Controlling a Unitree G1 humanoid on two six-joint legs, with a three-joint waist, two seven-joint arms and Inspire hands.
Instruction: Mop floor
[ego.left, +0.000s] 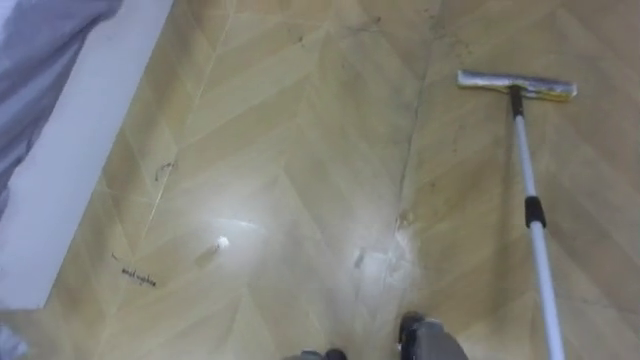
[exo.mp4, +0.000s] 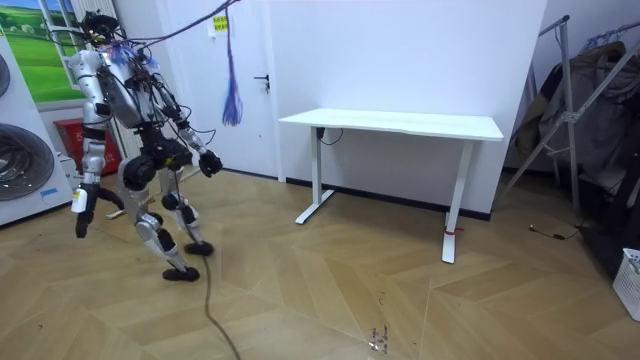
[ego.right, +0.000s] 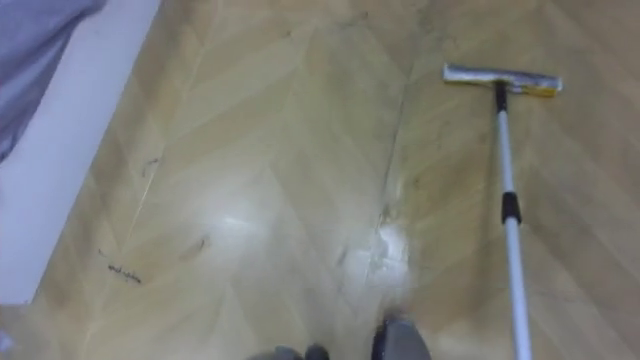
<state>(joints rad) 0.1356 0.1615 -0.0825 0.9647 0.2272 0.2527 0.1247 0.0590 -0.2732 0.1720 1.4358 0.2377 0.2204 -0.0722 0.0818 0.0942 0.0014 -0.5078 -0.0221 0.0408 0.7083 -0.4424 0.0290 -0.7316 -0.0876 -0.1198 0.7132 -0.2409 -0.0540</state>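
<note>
Bare floor (ego.left: 300, 170) lies open through the middle. The mop (ego.left: 535, 212) slants along the right, and a white panel (ego.left: 90, 150) bounds the left.

The mop (ego.left: 517, 85) pole runs off the eye views' lower edge, its handle end cut off; a white slab (ego.left: 70, 160) and grey cloth (ego.left: 40, 50) at the left are cut by the edges, too little seen to name; a blurred grey shape (ego.left: 432, 342) sits half out at the bottom; dark marks (ego.left: 140, 275) near the slab are too small to tell. In the room view the low hand (exo.mp4: 82, 218) and the raised hand (exo.mp4: 210, 160) are too small to read, nor can left be told from right; washer (exo.mp4: 20, 160), rack (exo.mp4: 570, 90) and basket (exo.mp4: 630, 285) are cut by the edges.
</note>
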